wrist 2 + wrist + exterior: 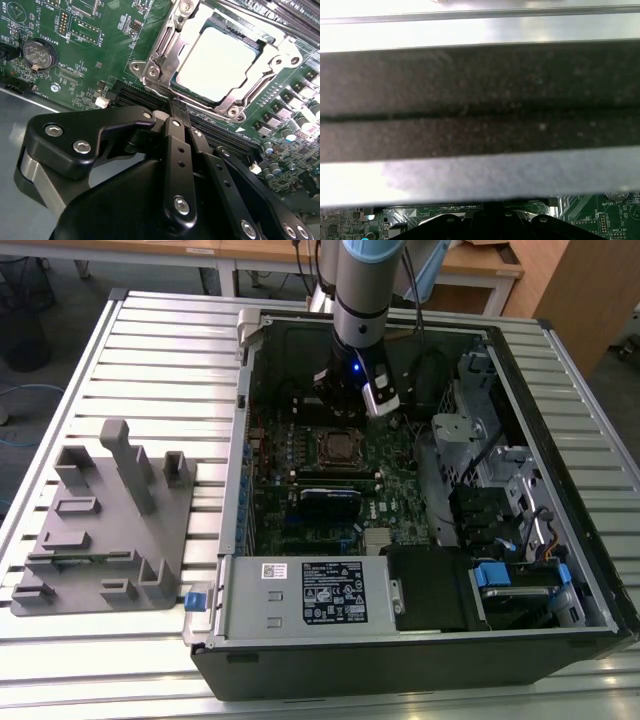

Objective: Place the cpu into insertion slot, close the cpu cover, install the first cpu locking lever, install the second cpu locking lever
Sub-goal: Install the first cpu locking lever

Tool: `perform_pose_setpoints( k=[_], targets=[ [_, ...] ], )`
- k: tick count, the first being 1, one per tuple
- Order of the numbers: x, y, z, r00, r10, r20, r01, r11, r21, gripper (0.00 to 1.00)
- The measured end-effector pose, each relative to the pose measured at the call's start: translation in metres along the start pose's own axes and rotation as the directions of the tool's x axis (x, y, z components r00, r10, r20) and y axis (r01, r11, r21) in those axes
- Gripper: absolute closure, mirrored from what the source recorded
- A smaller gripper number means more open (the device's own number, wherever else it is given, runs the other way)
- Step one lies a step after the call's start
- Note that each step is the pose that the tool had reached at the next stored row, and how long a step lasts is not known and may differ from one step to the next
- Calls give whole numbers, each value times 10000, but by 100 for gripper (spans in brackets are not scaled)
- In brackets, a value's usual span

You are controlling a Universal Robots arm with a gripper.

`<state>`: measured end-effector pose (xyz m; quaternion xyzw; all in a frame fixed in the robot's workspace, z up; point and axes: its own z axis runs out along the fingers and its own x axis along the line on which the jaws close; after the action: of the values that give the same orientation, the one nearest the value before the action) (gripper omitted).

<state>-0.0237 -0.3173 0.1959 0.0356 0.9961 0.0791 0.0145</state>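
The cpu, with a pale square top, lies in the insertion slot on the green motherboard. The silvery cpu cover lies flat around it, and the chip shows through the cover's cut-out. My gripper hangs just behind the slot in the exterior view, a little above the board. In the second wrist view its black fingers are pressed together, and the gripper is shut on nothing, with its tip close to the cover's near edge. How the locking levers stand is unclear.
The open computer case lies on a slatted metal table. A black ridged module sits in front of the slot, with a labelled power supply at the front and a drive cage on the exterior view's right. A grey fixture stands outside on the left.
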Motion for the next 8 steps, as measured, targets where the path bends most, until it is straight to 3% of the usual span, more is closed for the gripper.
perform_pose_setpoints(
  k=[6,8],
  targets=[
    [0,0,1,10000,0,0,0,10000,-13,89],
    [1,-3,0,10000,-1,20,1,10000,-64,89]
  ],
)
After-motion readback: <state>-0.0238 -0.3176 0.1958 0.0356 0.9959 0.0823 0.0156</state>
